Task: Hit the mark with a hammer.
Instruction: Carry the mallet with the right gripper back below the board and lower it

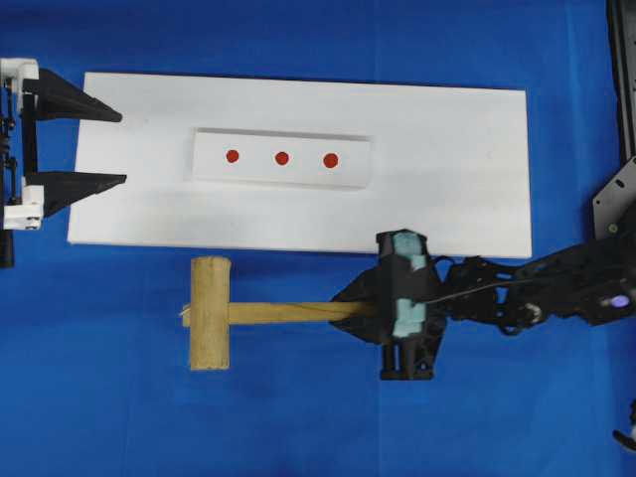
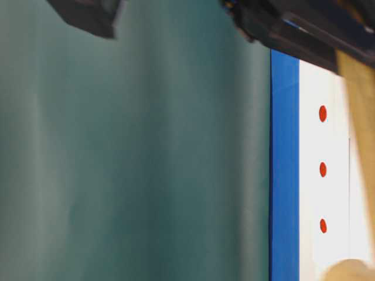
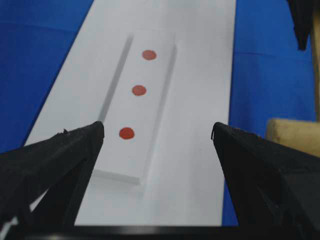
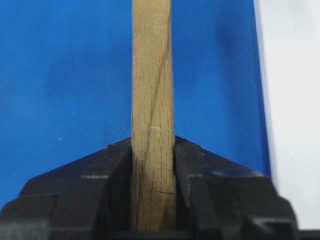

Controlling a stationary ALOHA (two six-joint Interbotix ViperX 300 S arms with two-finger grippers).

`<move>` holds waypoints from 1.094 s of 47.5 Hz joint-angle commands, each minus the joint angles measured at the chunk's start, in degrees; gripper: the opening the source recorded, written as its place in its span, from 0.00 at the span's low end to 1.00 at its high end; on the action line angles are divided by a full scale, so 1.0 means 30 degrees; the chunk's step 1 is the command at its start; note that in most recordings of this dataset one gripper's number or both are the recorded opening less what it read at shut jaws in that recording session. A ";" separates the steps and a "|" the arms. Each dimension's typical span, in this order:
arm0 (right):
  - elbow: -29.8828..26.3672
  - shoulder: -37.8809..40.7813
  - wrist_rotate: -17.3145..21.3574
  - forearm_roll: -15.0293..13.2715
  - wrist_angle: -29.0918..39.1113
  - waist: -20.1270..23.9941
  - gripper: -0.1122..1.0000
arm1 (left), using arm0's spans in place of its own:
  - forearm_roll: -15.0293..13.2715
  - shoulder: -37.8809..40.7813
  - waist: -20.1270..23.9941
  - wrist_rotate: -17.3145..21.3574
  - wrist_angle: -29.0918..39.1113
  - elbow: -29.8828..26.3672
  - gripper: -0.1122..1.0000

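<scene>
- The right pincer [image 1: 350, 310] was clenched on the slim handle of the hammer [image 1: 224, 312], its black fingers [image 4: 114, 165] pressed against both sides of the wood.
- The hammer was held up above the blue desk [image 1: 99, 417], thick head to the left in the overhead view, just beside the near edge of the white board [image 1: 447, 199].
- A raised white strip [image 1: 281, 159] on that board carried three red marks [image 1: 281, 158] in a row.
- The left pincer [image 1: 117, 148] stood released, jaws spread wide, at the board's left end, well apart from the hammer.
</scene>
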 commanded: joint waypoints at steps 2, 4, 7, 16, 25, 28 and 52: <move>-0.0820 0.0498 0.0029 0.0000 -0.0088 0.0234 0.18 | -0.0059 0.0059 0.0059 0.0000 -0.0146 -0.0117 0.89; -0.0996 0.0996 0.0029 0.0029 -0.0088 0.0264 0.18 | -0.0059 0.0059 0.0059 0.0000 -0.0146 -0.0088 0.89; -0.1260 0.1611 0.0029 0.0029 -0.0029 0.0322 0.18 | -0.0059 0.0059 0.0088 0.0000 -0.0176 -0.0088 0.89; -0.1729 0.2988 0.0146 0.0264 0.0117 0.0381 0.18 | -0.0059 0.0029 0.0088 0.0000 -0.0146 -0.0029 0.88; -0.1582 0.3193 0.0352 0.0352 0.0117 0.0410 0.18 | -0.0059 0.0029 0.0088 -0.0059 -0.0146 0.0000 0.87; -0.1494 0.3252 0.0410 0.0352 0.0146 0.0439 0.18 | -0.0059 0.0029 0.0088 -0.0088 -0.0176 0.0000 0.87; -0.1377 0.3516 0.0410 0.0352 0.0322 0.0615 0.89 | -0.0088 0.0029 0.0088 -0.0176 -0.0029 0.0000 0.87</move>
